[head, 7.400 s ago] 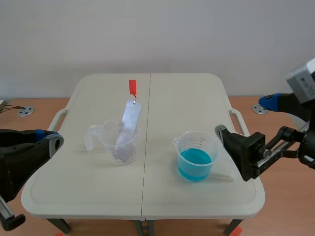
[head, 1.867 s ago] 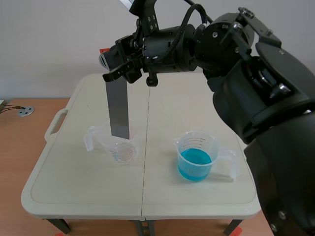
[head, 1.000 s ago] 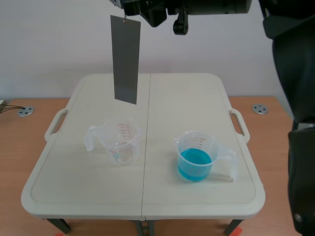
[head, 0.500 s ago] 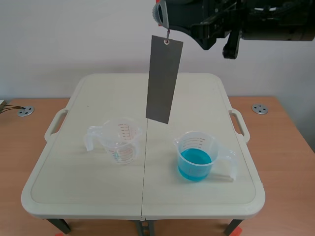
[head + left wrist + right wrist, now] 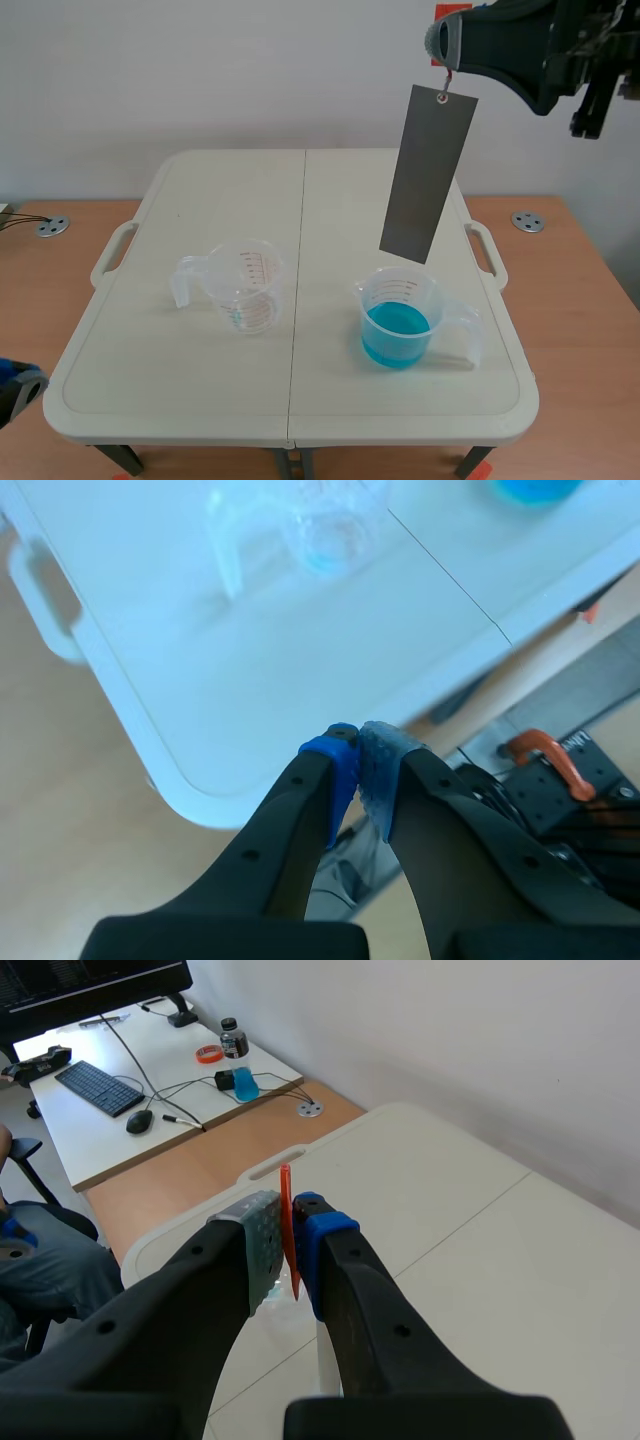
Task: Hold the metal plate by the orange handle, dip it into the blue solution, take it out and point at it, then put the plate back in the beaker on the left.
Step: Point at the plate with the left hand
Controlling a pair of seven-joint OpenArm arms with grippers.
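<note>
1. The right gripper point(image 5: 447, 45), in the upper right of the scene view, is clenched on the thin orange handle point(image 5: 287, 1195). Its wrist view shows the strip pinched between the pads.
2. The long grey metal plate point(image 5: 428, 172) dangles from that handle, tilted. Its lower edge is just above the far rim of the clear plastic beaker of blue solution point(image 5: 400, 318) at centre right, and it is not yet in the liquid.
3. The empty clear measuring beaker point(image 5: 245, 288) stands at centre left on the cream folding table point(image 5: 300, 190), well apart from the blue one.
4. The left gripper point(image 5: 358, 765) is closed on nothing, its pads meeting, low off the table's near left corner.
5. Likely risks:
   - The plate hangs loosely and slanted, so lowering it could land its edge on the rim rather than inside.
   - A swing could knock the light beaker over and spill the solution.
   - The narrow handle might slip from the pads if the plate snags.
</note>
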